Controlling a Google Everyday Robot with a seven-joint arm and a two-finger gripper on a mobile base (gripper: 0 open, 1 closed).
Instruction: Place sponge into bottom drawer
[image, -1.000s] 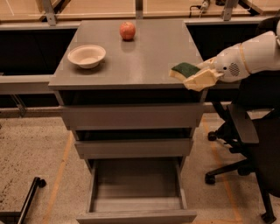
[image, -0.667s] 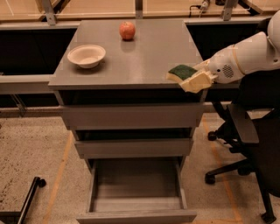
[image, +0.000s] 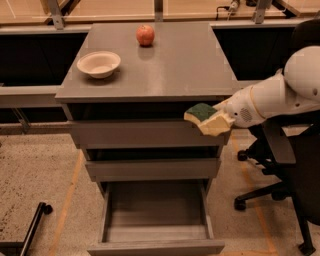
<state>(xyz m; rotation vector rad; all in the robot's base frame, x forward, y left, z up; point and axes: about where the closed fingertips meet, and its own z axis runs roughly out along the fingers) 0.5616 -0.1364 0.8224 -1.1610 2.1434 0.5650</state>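
Grey cabinet top (image: 165, 65) before you carries a white bowl (image: 98, 64) and an apple (image: 145, 35). Your gripper (image: 215, 123) hangs just off its right front edge, fingers clamped on the sponge (image: 201, 111), seemingly around its yellow body. Well below, the bottom drawer (image: 156, 215) stands pulled open.

Nothing readable here.
I am finding no text, label, brand, number or sign on any surface. My gripper (image: 217, 123) is hanging just in front of the right end of the grey cabinet's (image: 150, 65) top drawer (image: 135, 134), clasping the sponge (image: 201, 111).
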